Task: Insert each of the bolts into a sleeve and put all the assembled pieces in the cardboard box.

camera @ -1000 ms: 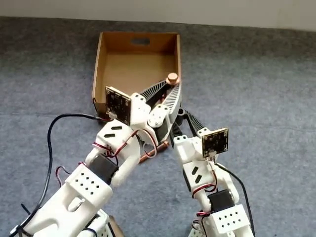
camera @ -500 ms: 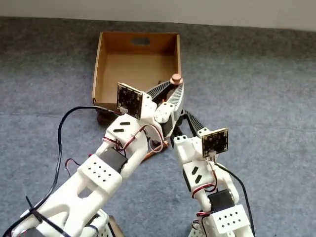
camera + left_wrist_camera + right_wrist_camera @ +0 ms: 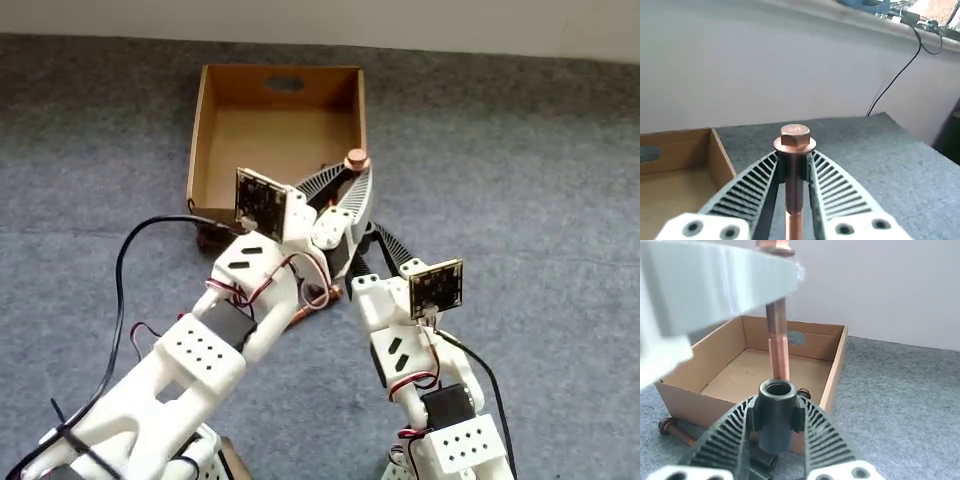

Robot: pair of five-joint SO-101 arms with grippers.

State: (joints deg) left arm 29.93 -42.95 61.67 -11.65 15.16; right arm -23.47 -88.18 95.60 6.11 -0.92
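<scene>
the copper bolt point(image 3: 794, 172) stands head-up, clamped just under its hex head by the left gripper point(image 3: 795, 160), whose ribbed fingers are closed tight on the shank. holding it that high leaves the threaded end hanging free for the insertion. in the right wrist view the same bolt point(image 3: 776, 347) hangs straight above the dark sleeve point(image 3: 775, 415). its tip sits right at the sleeve's open mouth, and whether it has entered yet cannot be told.

the right gripper point(image 3: 775, 407) is closed around the sleeve's sides and holds it upright with the bore facing up. that seems meant to give the bolt a steady target on one shared vertical line.

in the high view the bolt head point(image 3: 355, 160) shows just above the middle of the frame, beside the near right corner of the cardboard box point(image 3: 199, 140). the assembling is thus done close to where the piece must go. the box, at upper centre, looks to hold a piece already.

on the grey tabletop point(image 3: 520, 150), in front of the box, lie a spare bolt point(image 3: 675, 432) and another dark sleeve point(image 3: 762, 460), apparently waiting their turn.
</scene>
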